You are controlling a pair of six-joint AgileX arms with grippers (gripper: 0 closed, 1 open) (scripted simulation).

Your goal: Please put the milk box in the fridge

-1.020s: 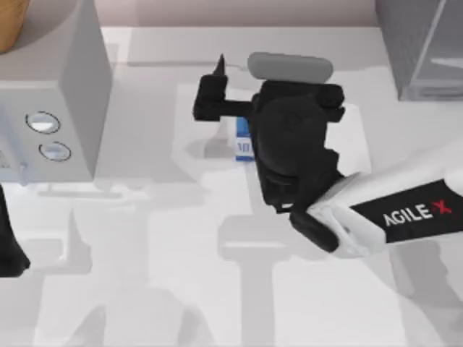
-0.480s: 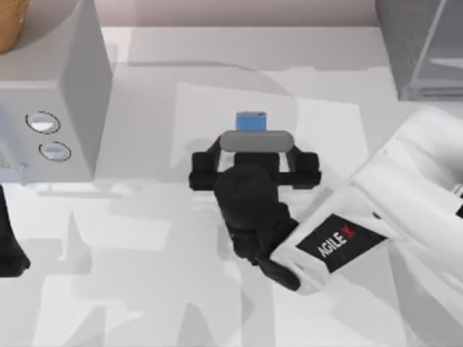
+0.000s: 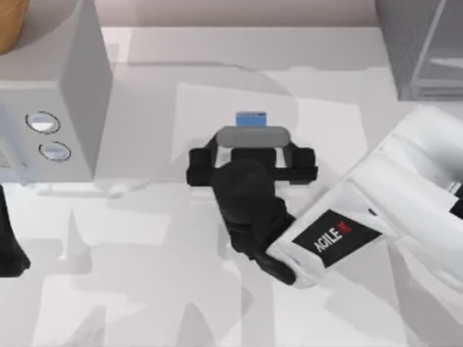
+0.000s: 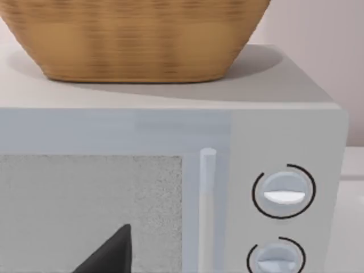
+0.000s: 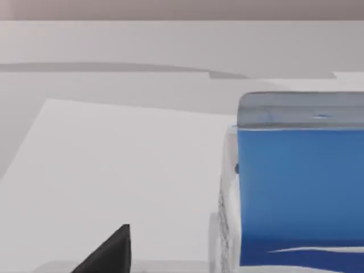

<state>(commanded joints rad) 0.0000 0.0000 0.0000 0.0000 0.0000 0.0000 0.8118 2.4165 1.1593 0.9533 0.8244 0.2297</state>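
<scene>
The milk box (image 3: 252, 118) stands upright near the middle of the table, its blue top showing just beyond my right gripper (image 3: 252, 144). That gripper hovers on the near side of the carton and points toward it, open, with nothing held. In the right wrist view the milk box (image 5: 298, 187) looms close, blue face with a white band at its foot, and one dark fingertip (image 5: 111, 250) stands apart from it. The fridge (image 3: 427, 50) is the dark grey cabinet at the far right corner. My left gripper (image 3: 9, 249) rests parked at the left edge.
A pale grey box with two round knobs (image 3: 51, 94) stands at the far left, with a woven basket (image 4: 131, 40) on top. The left wrist view faces its door and knobs (image 4: 282, 192). The right arm's white forearm (image 3: 376, 217) covers the right near part of the table.
The right arm swung round from the right side of the carton to its near side and turned its wrist toward it. Over the last half second it only shifted slightly.
</scene>
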